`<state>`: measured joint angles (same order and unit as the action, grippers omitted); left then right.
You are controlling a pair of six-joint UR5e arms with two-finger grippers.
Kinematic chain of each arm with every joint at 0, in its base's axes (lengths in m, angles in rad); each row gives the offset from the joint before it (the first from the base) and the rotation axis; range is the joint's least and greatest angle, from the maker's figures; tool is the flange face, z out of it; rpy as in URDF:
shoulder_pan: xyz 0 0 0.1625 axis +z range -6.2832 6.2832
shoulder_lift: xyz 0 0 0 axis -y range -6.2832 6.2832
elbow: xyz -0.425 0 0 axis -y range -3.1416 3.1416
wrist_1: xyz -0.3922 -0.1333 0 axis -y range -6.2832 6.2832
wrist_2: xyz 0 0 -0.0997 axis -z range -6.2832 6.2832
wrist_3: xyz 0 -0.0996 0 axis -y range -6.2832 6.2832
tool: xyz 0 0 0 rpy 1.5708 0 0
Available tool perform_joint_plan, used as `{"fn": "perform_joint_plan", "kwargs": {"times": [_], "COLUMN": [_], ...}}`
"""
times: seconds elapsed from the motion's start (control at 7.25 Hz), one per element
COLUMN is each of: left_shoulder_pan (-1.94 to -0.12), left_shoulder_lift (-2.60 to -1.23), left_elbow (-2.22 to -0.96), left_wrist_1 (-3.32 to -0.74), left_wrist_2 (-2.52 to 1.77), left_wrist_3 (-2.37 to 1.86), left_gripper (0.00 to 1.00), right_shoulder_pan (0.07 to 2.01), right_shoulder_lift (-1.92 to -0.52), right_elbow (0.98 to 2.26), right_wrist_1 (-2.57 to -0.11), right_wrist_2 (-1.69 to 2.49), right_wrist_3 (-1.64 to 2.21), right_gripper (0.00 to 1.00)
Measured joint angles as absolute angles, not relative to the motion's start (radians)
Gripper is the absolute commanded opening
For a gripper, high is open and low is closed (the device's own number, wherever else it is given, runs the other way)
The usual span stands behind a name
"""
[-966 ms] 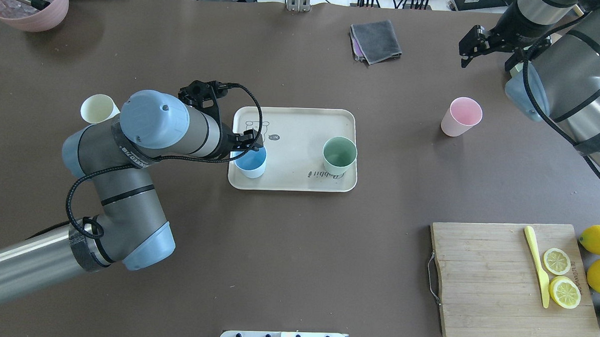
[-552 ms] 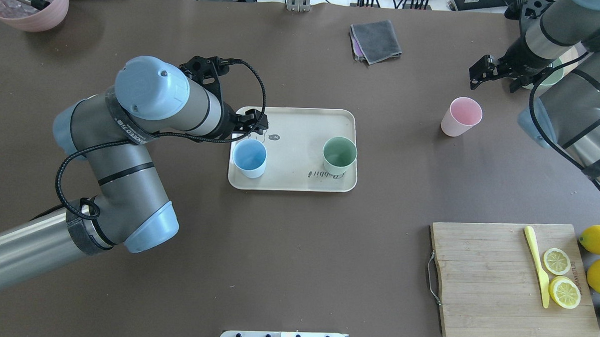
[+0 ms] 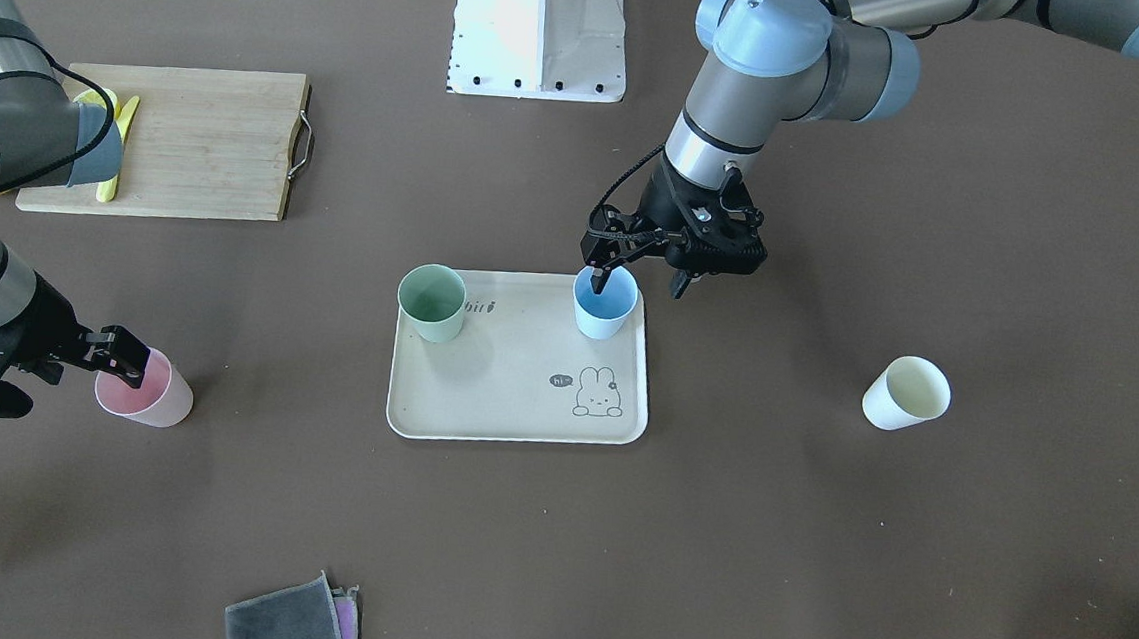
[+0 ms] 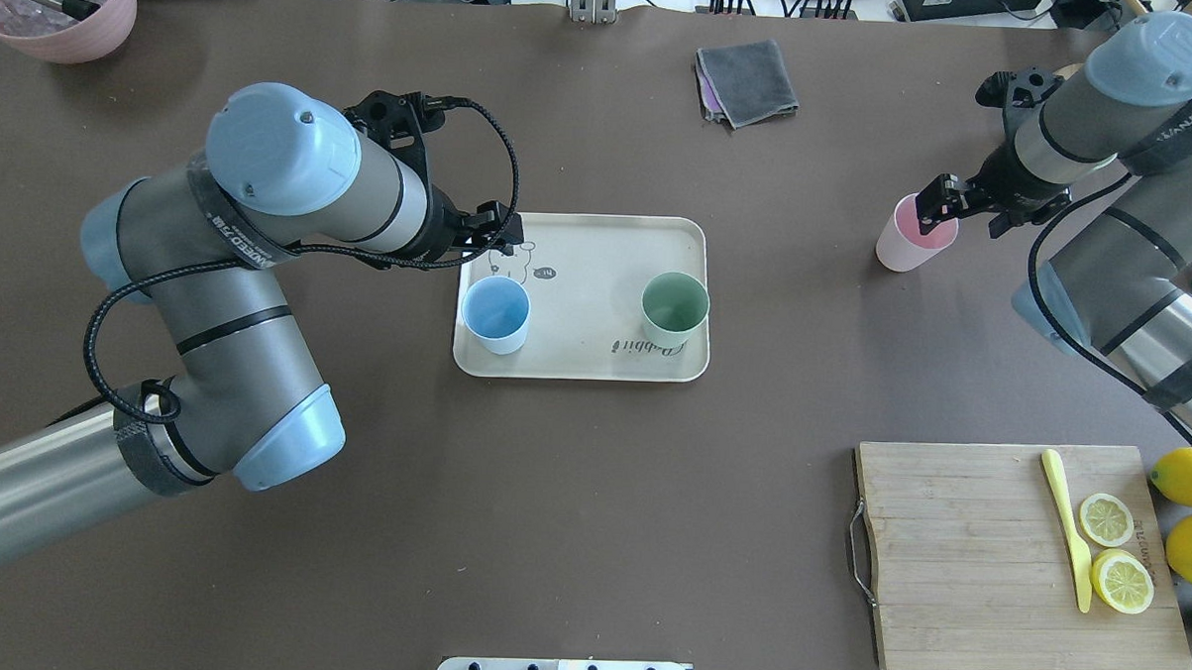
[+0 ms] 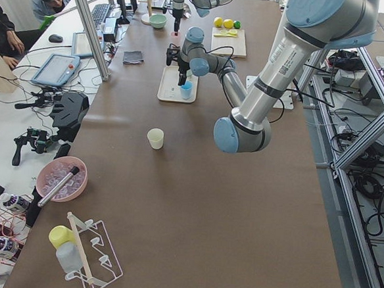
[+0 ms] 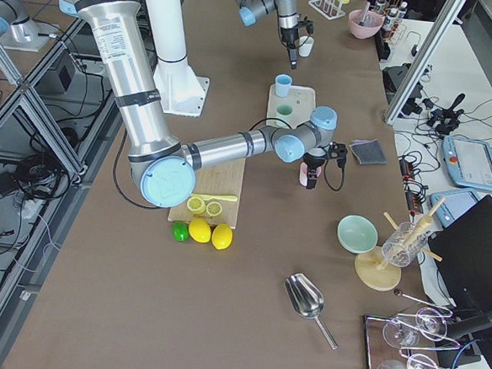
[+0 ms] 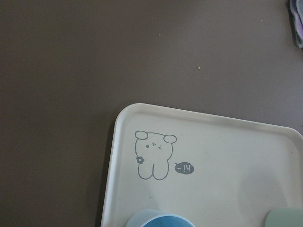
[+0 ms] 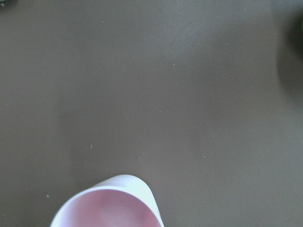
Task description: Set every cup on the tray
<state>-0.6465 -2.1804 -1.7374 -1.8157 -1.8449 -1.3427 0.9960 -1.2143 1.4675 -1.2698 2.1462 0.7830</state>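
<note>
1. Front-facing view: the left gripper [image 3: 638, 284] hangs with fingers spread, just beside the light blue matte tumbler [image 3: 604, 307]. That cup and the sage green tumbler [image 3: 431, 302] stand upright on the flat beige rabbit-print tray [image 3: 513, 416].
2. Overhead view: the right gripper [image 4: 962, 219] is spread, one finger over the mouth of the pink tumbler [image 4: 905, 245], which stands off the tray.
3. Left side view: the pale cream-yellow tumbler [image 5: 155, 138] stands well apart from the tray.
</note>
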Motion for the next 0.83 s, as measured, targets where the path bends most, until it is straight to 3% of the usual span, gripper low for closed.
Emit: {"fn": "perform_joint_plan", "kwargs": {"times": [0.83], "left_shoulder_pan": [-0.804], "left_shoulder_lift": [-2.119], "left_elbow": [-1.789], "left_wrist_1": [-1.757], "left_wrist_2": [-1.967], "left_wrist_3": [-1.182], "left_gripper": [0.98], "right_shoulder_pan": [1.003], "right_shoulder_lift": [-1.199], "right_elbow": [1.551], "right_wrist_1": [-1.288], "right_wrist_2": [2.215], "right_wrist_3": [0.828], "right_gripper": [0.00]}}
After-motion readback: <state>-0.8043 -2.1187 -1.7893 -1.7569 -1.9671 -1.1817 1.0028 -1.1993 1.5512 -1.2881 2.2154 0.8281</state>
